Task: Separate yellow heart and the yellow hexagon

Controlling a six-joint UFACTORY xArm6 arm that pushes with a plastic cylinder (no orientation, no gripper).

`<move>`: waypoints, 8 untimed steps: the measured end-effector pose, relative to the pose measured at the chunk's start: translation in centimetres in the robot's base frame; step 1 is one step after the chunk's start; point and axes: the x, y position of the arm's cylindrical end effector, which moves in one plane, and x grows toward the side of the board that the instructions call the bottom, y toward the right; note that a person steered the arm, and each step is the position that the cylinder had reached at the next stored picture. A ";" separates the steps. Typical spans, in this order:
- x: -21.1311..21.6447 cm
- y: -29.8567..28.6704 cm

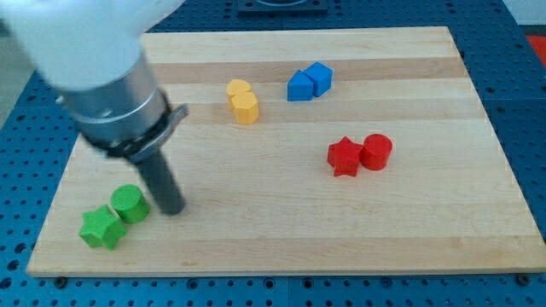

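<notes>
The yellow heart (pixel 238 88) and the yellow hexagon (pixel 246 108) touch each other near the top middle of the wooden board (pixel 281 230), the heart just above the hexagon. My tip (pixel 173 207) rests on the board at the lower left, far below and left of the yellow pair. It stands just right of a green cylinder (pixel 129 203).
A green star (pixel 101 227) sits beside the green cylinder at the lower left. Two blue blocks (pixel 308 82) touch at the top middle-right. A red star (pixel 345 157) and a red cylinder (pixel 376 151) touch at the right. The arm's grey body (pixel 111 85) covers the upper left.
</notes>
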 end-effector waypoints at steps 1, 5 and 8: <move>-9.3 -0.7; -21.5 10.1; -20.7 9.7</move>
